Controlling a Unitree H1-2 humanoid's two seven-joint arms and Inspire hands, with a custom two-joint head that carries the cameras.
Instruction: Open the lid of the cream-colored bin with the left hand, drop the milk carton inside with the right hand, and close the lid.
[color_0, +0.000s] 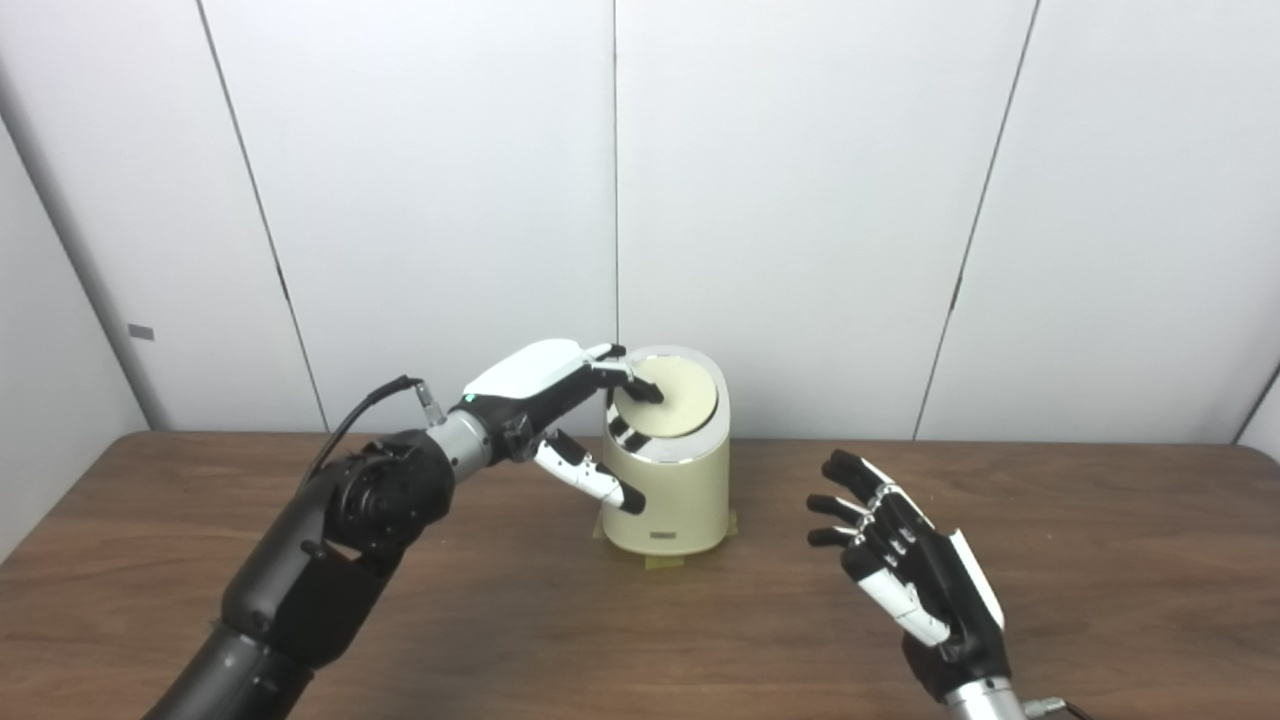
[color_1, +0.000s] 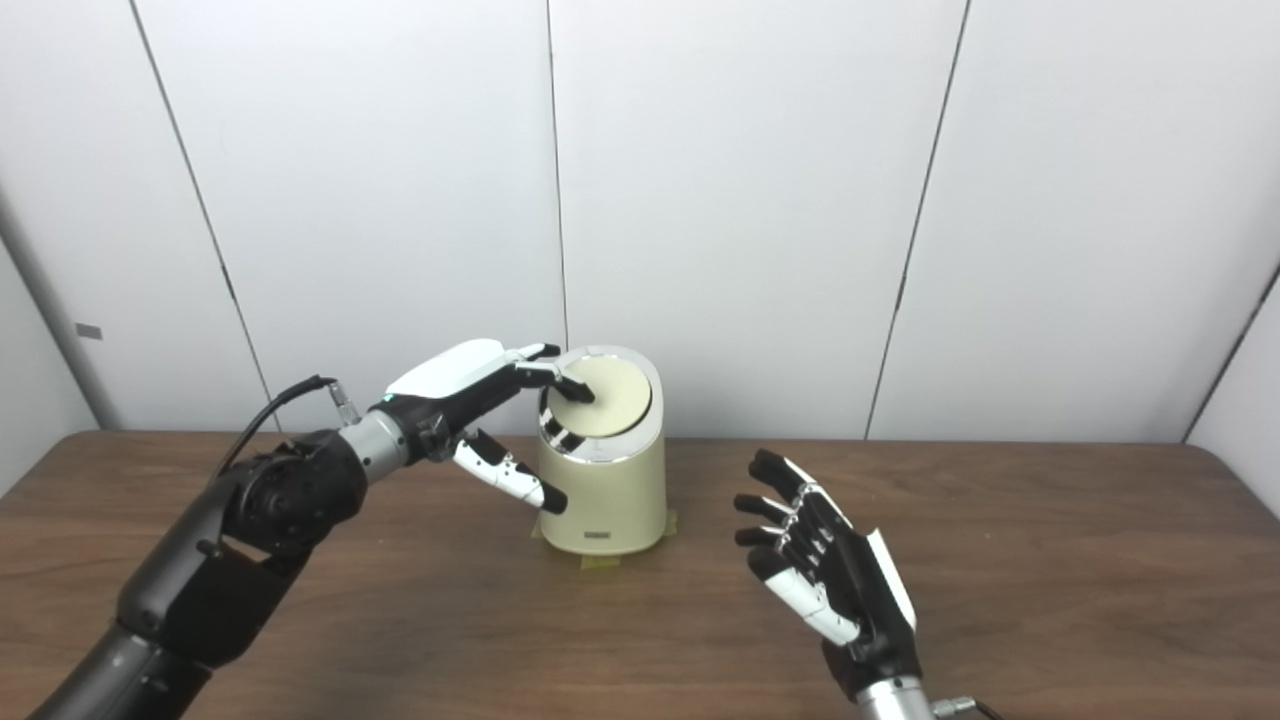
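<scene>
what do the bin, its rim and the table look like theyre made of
Bin: probably plastic, a smooth matte cream shell. Rim around the lid: chrome-like, mirror-bright with dark reflections; metal or plated plastic, cannot tell which. Table: brown wood grain, possibly laminate or veneer.

Bin (left hand apparently on its lid) alone interrupts the open table.

Bin: cream-colored, cylindrical, upright, set on the brown table near its back edge, roughly mid-width. Strips of yellowish tape are seen under its base. A small dark label is carried low on the front wall.

Lid: round, cream, framed by a shiny chrome ring, tilted toward the viewer and lying shut on the bin top.

Milk carton: not seen in either view.
</scene>
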